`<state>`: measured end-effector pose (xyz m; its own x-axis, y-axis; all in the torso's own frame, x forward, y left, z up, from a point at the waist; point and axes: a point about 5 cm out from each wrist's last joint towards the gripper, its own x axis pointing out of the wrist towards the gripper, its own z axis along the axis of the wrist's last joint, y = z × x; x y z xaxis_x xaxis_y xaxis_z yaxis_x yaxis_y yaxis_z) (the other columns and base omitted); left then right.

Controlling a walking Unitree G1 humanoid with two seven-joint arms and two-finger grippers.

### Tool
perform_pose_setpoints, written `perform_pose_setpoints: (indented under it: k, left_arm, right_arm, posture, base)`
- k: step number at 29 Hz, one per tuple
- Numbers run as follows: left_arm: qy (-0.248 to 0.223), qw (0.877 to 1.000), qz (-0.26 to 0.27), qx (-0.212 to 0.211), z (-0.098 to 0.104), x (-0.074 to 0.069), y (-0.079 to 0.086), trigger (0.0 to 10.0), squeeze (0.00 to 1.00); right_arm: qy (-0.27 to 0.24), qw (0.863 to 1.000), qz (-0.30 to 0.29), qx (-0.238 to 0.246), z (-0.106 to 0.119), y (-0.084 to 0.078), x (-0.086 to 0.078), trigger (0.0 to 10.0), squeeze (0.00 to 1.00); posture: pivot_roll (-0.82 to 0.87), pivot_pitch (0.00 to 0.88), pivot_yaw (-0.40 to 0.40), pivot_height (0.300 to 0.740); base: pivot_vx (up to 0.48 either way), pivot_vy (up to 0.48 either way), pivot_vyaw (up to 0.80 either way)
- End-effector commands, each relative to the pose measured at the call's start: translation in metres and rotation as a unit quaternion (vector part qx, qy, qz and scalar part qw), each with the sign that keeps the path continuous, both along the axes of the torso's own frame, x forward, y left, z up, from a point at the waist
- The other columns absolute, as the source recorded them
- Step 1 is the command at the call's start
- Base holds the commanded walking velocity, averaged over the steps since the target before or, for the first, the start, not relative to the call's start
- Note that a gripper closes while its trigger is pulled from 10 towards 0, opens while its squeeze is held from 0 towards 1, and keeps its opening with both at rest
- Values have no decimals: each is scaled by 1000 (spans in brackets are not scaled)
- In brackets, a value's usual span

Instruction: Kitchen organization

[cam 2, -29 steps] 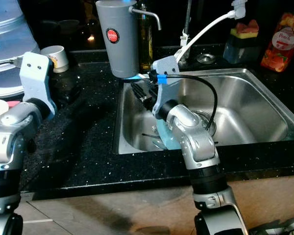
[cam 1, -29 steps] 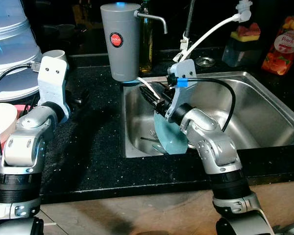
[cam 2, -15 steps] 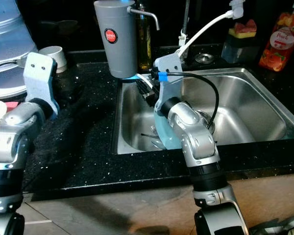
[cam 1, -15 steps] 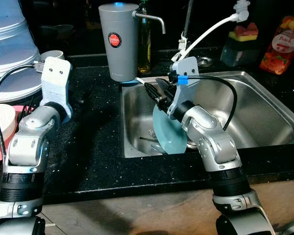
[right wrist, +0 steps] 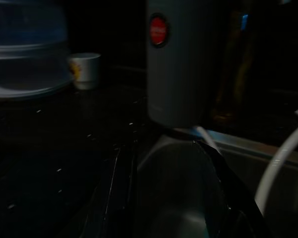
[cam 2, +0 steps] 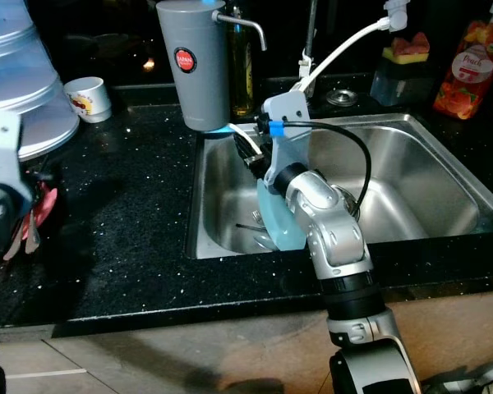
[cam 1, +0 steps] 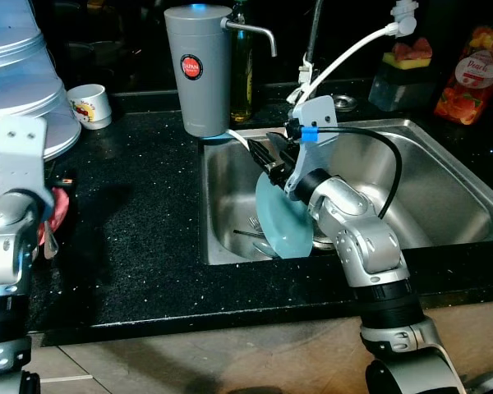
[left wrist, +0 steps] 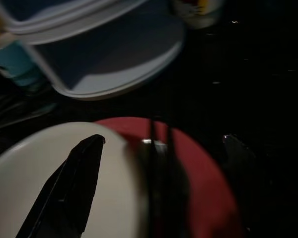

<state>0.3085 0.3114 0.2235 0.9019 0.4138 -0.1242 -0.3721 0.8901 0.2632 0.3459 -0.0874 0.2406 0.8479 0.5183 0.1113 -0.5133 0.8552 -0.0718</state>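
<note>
A: Right gripper (cam 1: 267, 156)?
B: Over the sink (cam 1: 444, 176), fingers apart and empty, near a teal plate (cam 1: 279, 217) standing upright on edge, w/ cutlery (cam 1: 251, 234) below it.
A: Left gripper (left wrist: 119, 183)?
B: Above a white plate (left wrist: 35, 168) and a red plate (left wrist: 208, 188) on the black counter (cam 1: 140, 222), fingers apart.

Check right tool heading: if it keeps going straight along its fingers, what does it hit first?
Probably the grey water dispenser: the right tool, empty over the sink, points at its base. Depth is unclear.

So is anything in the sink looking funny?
Yes. The teal plate stands on its edge in the sink, near the right claw, with cutlery lying loose beneath it.
</note>
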Motion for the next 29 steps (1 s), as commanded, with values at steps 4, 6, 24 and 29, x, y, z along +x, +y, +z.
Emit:
perform_pose_setpoints:
  k: [4, 6, 24, 29]
  left_arm:
    - [-27, 995, 89, 20, 16, -20, 54, 10000, 0]
    - [-43, 994, 97, 12, 22, -24, 62, 10000, 0]
    - [-18, 981, 193, 10, 16, -95, 157, 10000, 0]
    - [-37, 990, 137, -18, 5, -91, 155, 10000, 0]
  right_arm:
    - [15, 1000, 4, -10, -7, 0, 1, 10000, 0]
    - [16, 1000, 4, -10, -7, 0, 1, 10000, 0]
    - [17, 1000, 20, -14, -9, 6, 1, 10000, 0]
    - [16, 999, 24, -14, -8, 8, 0, 10000, 0]
  posture:
    - [18, 0, 6, 740]
    - [25, 0, 1, 740]
    - [46, 0, -9, 740]
    - [47, 0, -9, 740]
  base:
    - [0, 0, 0]
    - [0, 0, 0]
    - [0, 0, 0]
    - [0, 0, 0]
